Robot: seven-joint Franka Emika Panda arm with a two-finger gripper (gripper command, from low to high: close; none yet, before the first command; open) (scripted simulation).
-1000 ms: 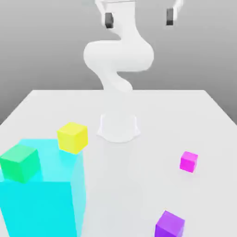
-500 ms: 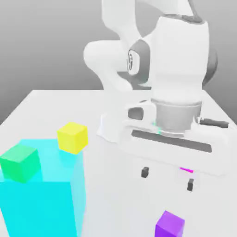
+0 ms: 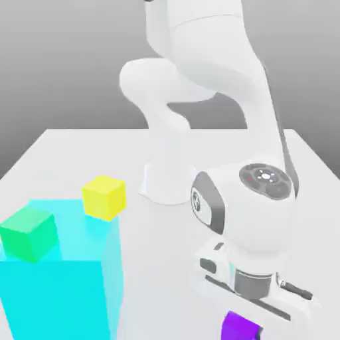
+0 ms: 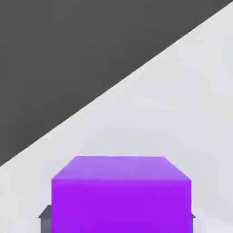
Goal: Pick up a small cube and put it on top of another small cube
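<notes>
A: so where's the end effector (image 3: 247, 329) rn?

B: low over the white counter (image 3: 66, 156), right on top of the purple cube (image 3: 238, 327). In the hand view the purple cube (image 4: 120, 193) sits directly beneath it, dark finger tips (image 4: 45, 214) poking out at both lower corners, so fingers apart w/ the cube between them. Can't tell if they're touching it tho.

A: cube look?

B: plain matte, flat faces, sharp edges. It's a cube so no long axis; sits flat, one face square to the hand cam.

A: other stuff?

B: well off to one side: a yellow cube (image 3: 103, 196) and green cube (image 3: 28, 233) on a big translucent cyan block (image 3: 63, 292). Arm's glossy white, rounded.
</notes>
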